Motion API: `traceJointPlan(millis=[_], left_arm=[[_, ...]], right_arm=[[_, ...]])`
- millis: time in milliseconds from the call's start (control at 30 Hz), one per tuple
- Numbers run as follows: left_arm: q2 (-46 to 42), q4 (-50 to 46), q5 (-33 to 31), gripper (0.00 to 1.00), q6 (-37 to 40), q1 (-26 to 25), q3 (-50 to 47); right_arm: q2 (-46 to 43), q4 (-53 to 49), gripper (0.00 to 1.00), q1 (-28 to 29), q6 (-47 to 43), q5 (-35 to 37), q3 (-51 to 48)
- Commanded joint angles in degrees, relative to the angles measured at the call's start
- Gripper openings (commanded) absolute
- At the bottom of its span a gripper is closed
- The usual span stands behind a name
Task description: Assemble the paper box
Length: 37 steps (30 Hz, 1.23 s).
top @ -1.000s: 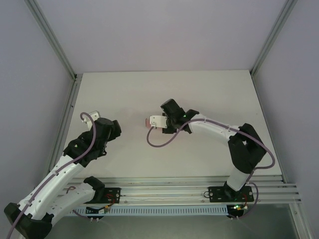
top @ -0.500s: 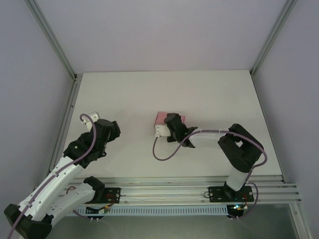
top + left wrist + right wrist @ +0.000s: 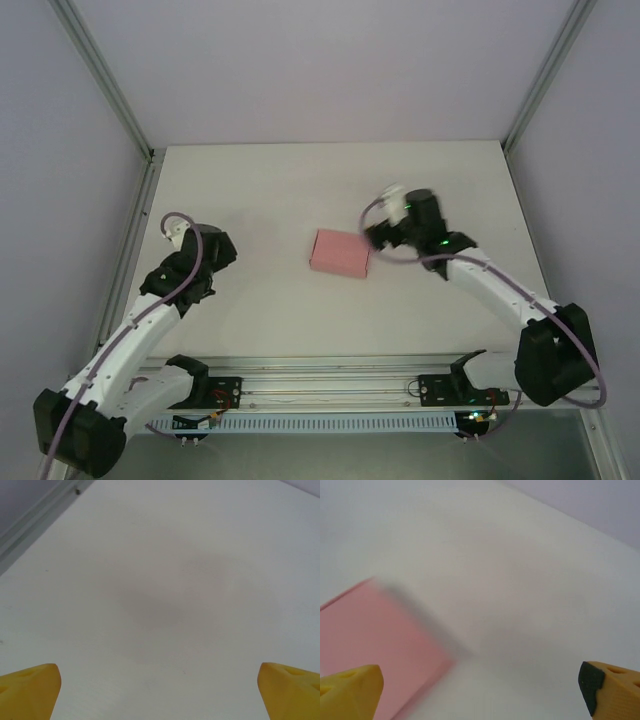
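Note:
The paper box (image 3: 340, 252) is a small folded pink rectangle lying flat by itself in the middle of the white table (image 3: 300, 180). My right gripper (image 3: 388, 205) hovers just right of and behind it, motion-blurred, touching nothing. In the right wrist view the paper box (image 3: 375, 640) lies at the lower left, beside the left yellow fingertip (image 3: 350, 690), and the right gripper (image 3: 480, 695) is open with bare table between the tips. My left gripper (image 3: 174, 230) stands at the table's left, open over bare table (image 3: 160, 605), well away from the box.
Aluminium frame posts (image 3: 105, 80) and grey walls close in the table on the left, right and back. A rail (image 3: 400, 385) with both arm bases runs along the near edge. The left frame edge (image 3: 35, 527) shows in the left wrist view.
My right gripper has opened, let go of the pink box and swung away to the right and back. The box now lies alone on the table. The left arm has moved slightly.

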Motion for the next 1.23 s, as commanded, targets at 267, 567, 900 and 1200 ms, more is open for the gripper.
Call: traceJointPlan(millis=[267,567,900,1200], left_arm=[[11.63,41.22,-1.54,1.00,14.15,13.39,-16.14],[24.68,85.52,6.33,1.00,23.63,14.46,-29.03],[36.70,83.96,21.00,1.00,29.14,14.91,-21.61],[36.94,83.35,21.09,1.00,29.59,14.74,-21.06]], right_arm=[[0.97,62.21,1.00,-10.67,10.08,14.18,-36.82],[15.19,65.87,1.00,-15.81,12.89,2.48,-31.61],[15.03,59.06,1.00,-19.61,15.76,-2.80,-28.15],[15.09,58.32,1.00,-19.65,15.27,-4.29,-27.75]])
